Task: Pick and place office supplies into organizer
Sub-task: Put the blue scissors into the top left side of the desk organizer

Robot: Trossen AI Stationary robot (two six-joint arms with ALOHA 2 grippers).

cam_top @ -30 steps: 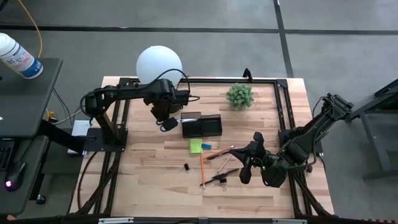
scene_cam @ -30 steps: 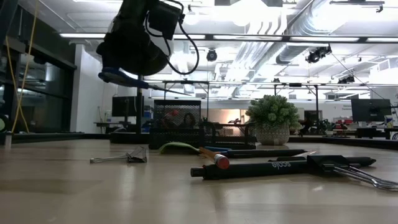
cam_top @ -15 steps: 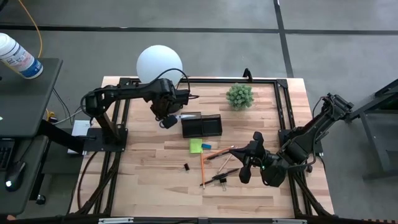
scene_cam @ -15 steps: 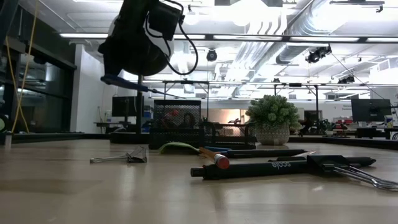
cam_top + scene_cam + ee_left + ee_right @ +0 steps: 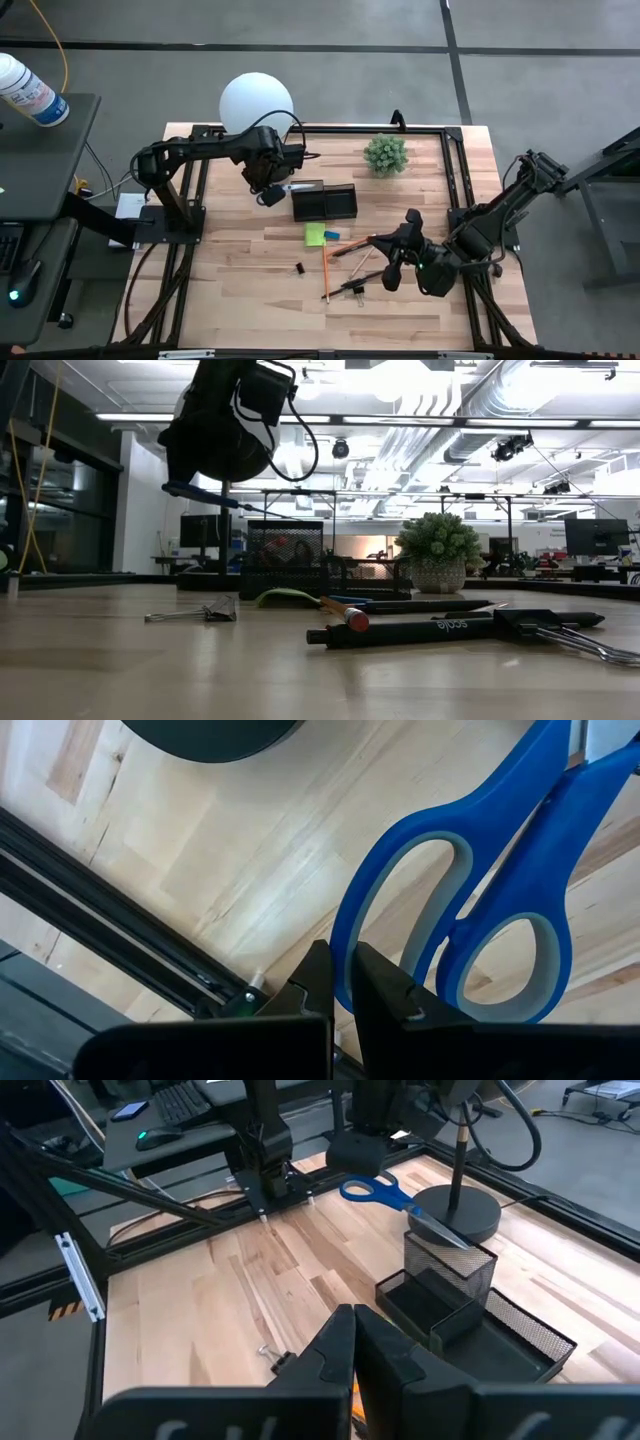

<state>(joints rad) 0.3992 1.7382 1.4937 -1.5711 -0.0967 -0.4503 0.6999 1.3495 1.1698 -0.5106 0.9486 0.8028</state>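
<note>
From above, you can see the left pincer [image 5: 268,190] holding the blue-handled scissors [image 5: 281,190] by one loop, blades pointing at the near end of the small smoky-black mesh organizer [image 5: 324,202] on the wooden desk [image 5: 250,270]; over the last second the scissors have stayed nearly level beside the box, tips just at its edge, so you are probably lining up for the drop into the tall compartment. The right pincer [image 5: 395,262] has eased slightly toward the loose orange pencil [image 5: 327,270], dark pens and lime-green sticky-note pad [image 5: 315,234], all yet to be put away. At desk height, the scissors [image 5: 205,493] hang clear above the desk, higher than the organizer [image 5: 285,545]. In your left wrist view, the fingers are pinched shut on a blue loop [image 5: 400,920]. The right wrist view shows that arm's fingers closed on nothing, and the blades [image 5: 432,1228] resting over the organizer's rim [image 5: 450,1260].
</note>
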